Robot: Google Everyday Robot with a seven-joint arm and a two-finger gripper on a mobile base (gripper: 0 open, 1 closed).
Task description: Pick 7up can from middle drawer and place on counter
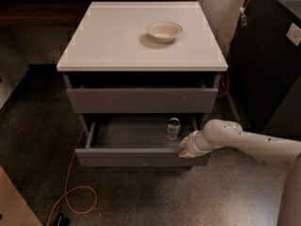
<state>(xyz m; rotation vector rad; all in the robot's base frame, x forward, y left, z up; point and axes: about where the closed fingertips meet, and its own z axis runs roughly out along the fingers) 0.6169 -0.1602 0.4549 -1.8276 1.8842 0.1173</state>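
Pincer (186,148) rests at the front edge of the open grey handleless middle drawer (141,157); how wide it gapes, cannot tell. Small silvery-green 7up can (173,128) stands inside, at its eleven o'clock. Opening looks done; next move calls for reaching in around that can.

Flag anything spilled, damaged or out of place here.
Nothing stands out. The can stands upright in the open middle drawer, the bowl sits upright on the counter, and the gripper is at the drawer's front right corner. Only an orange cable loops on the floor.
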